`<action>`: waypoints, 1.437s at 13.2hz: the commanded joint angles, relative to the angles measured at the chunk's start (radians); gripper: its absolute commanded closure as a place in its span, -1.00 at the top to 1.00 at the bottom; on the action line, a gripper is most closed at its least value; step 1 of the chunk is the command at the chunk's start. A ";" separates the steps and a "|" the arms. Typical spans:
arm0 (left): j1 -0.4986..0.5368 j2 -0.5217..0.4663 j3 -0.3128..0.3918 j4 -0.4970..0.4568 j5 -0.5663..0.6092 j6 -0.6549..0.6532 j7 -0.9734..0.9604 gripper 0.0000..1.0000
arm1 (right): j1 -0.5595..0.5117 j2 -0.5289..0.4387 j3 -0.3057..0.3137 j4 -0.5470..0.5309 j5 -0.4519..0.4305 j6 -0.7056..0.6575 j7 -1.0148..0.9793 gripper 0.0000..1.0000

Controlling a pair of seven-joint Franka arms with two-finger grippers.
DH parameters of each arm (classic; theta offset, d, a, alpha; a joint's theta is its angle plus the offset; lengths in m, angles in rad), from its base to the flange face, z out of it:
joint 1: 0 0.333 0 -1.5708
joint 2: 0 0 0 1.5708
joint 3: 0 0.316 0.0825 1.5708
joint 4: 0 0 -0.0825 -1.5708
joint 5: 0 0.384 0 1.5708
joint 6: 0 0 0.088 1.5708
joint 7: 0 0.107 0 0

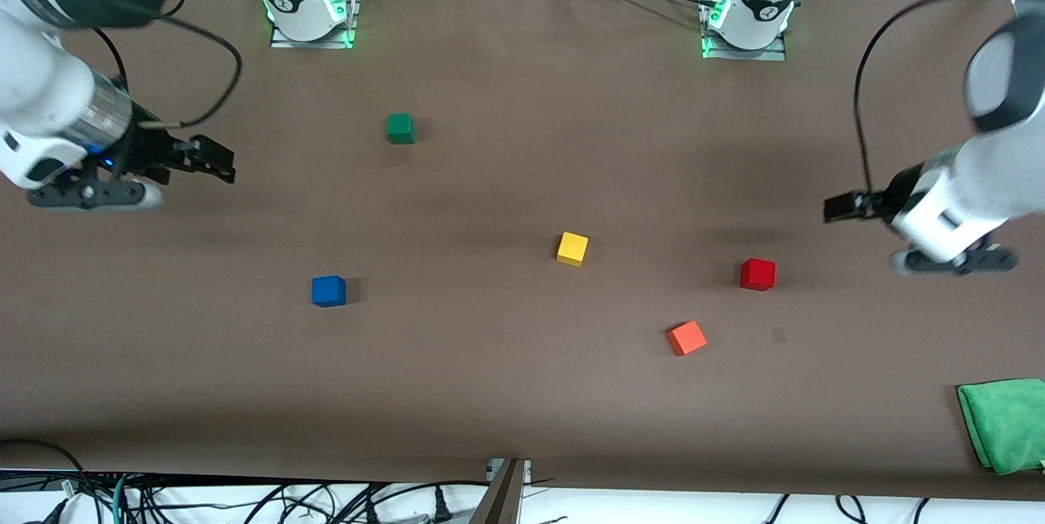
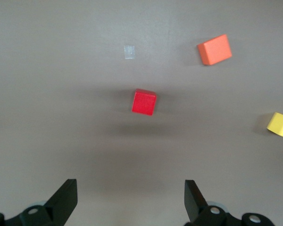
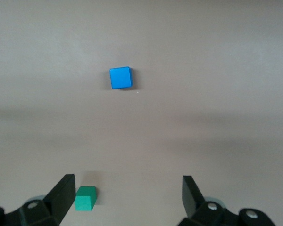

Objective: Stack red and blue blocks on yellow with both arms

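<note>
The yellow cube (image 2: 279,125) is cut off by the edge of the left wrist view, and only one end of it is seen. The green cloth (image 1: 1006,423) on the table (image 1: 506,393) is cropped by the front view's edge. The upper arms are partly cut off there too.

Green cube (image 1: 400,128), orange cube (image 1: 687,338), green cloth (image 1: 1004,424)

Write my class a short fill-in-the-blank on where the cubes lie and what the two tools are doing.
1. Both the left tool and the right tool are ____ and hold nothing.
2. The cube nearest the front camera is ____.
3. The blue cube lies toward the ____ arm's end of the table.
4. The yellow cube has ____ stacked on it.

Missing words: open; orange; right; nothing
</note>
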 commanded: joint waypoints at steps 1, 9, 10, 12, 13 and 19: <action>0.000 0.064 0.004 -0.129 -0.006 0.195 0.018 1.00 | 0.002 0.173 0.007 0.020 0.005 0.098 -0.017 1.00; -0.015 0.135 0.003 -0.431 0.091 0.718 0.055 1.00 | 0.011 0.486 0.039 0.005 0.082 0.563 -0.017 1.00; -0.014 0.146 0.003 -0.447 0.091 0.760 0.055 1.00 | 0.009 0.503 0.039 0.002 0.085 0.597 -0.015 1.00; -0.012 0.156 0.003 -0.462 0.091 0.794 0.055 1.00 | 0.009 0.537 0.040 0.002 0.126 0.645 -0.015 0.99; -0.011 0.156 0.003 -0.465 0.091 0.794 0.055 1.00 | 0.011 0.554 0.040 0.002 0.140 0.668 -0.017 0.99; -0.005 0.166 0.003 -0.476 0.097 0.801 0.097 -0.02 | 0.011 0.552 0.047 0.004 0.140 0.662 -0.024 -0.36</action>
